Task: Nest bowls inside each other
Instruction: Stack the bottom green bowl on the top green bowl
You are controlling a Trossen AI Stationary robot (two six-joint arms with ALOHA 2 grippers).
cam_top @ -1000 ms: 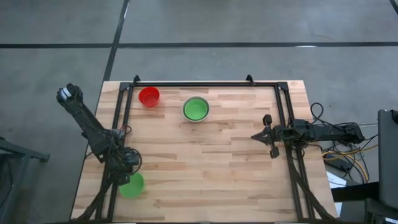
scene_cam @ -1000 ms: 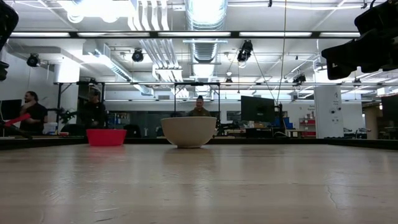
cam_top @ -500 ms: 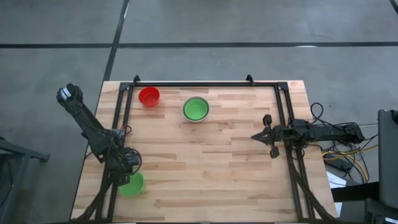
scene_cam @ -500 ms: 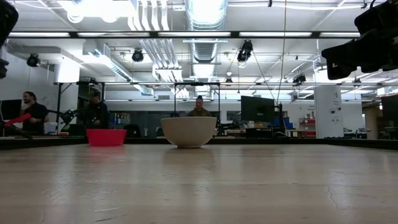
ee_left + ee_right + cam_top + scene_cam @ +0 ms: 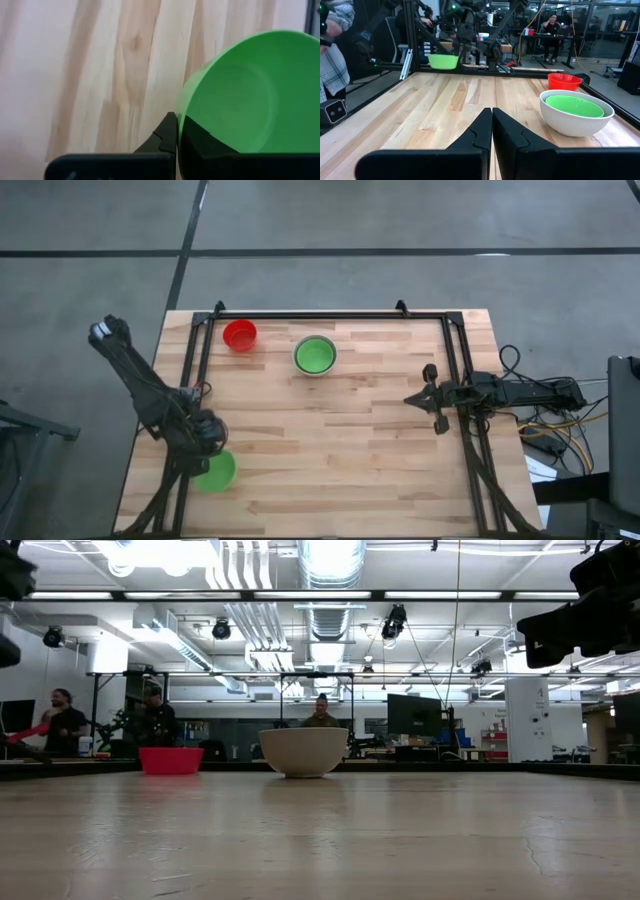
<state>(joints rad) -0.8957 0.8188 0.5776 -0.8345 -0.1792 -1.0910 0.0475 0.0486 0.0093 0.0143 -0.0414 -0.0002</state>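
Observation:
A bright green bowl [image 5: 216, 471] is at the table's near left corner, with my left gripper [image 5: 207, 448] shut on it; the right wrist view shows this bowl [image 5: 443, 61] off the wood. A red bowl [image 5: 239, 335] stands on its base at the far left. Right of it stands a white-grey bowl [image 5: 315, 356] with another green bowl [image 5: 574, 106] nested inside. My right gripper [image 5: 418, 399] waits shut and level at the right side, touching nothing. My left gripper pinches the green bowl's rim [image 5: 181, 107], one finger [image 5: 167, 136] outside the wall and the other inside the bowl. The fingers slant down onto the rim from the far left side. The bowl hangs from them, mouth up, lifted clear of the table.
Black frame rails [image 5: 196, 370] run along the table's left, far and right edges. Bare wood [image 5: 330, 440] fills the middle and near side. Cables [image 5: 555, 425] lie beyond the right edge. People stand in the room behind the table [image 5: 60, 725].
My left gripper has risen with the green bowl in the last half second, lifting it off the wood at the near left corner and shifting it slightly toward the table's middle. The right arm has kept still.

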